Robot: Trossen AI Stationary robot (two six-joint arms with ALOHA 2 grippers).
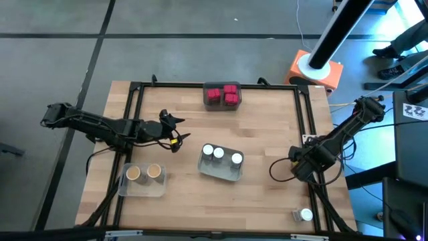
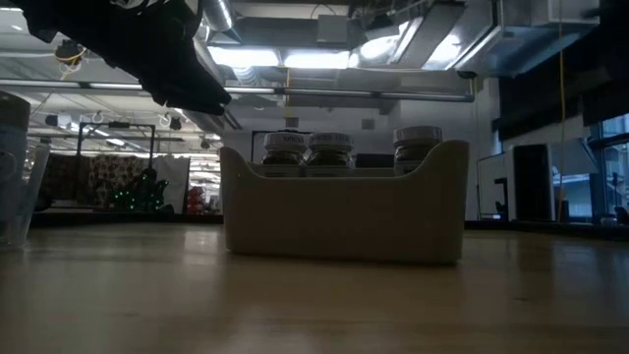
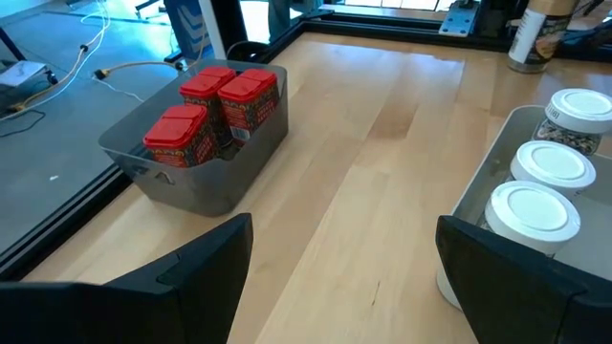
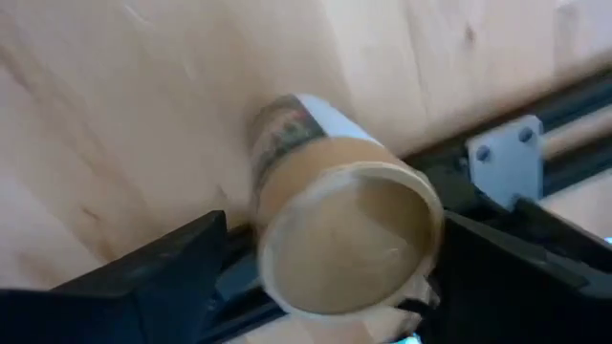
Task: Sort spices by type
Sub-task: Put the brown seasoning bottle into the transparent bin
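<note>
Tan-topped jar [image 4: 335, 239] clenched in right gripper [image 1: 299, 164] — left gripper [image 1: 175, 130] released, near table centre.

Overhead and table-level views, both on the middle tray [image 1: 221, 171].

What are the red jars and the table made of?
The red jars look like printed metal tins or glossy plastic, hard to tell which; their lids shine and the sides carry patterned print. The table looks like pale wood with a smooth finish, showing grain lines and plank seams.
</note>
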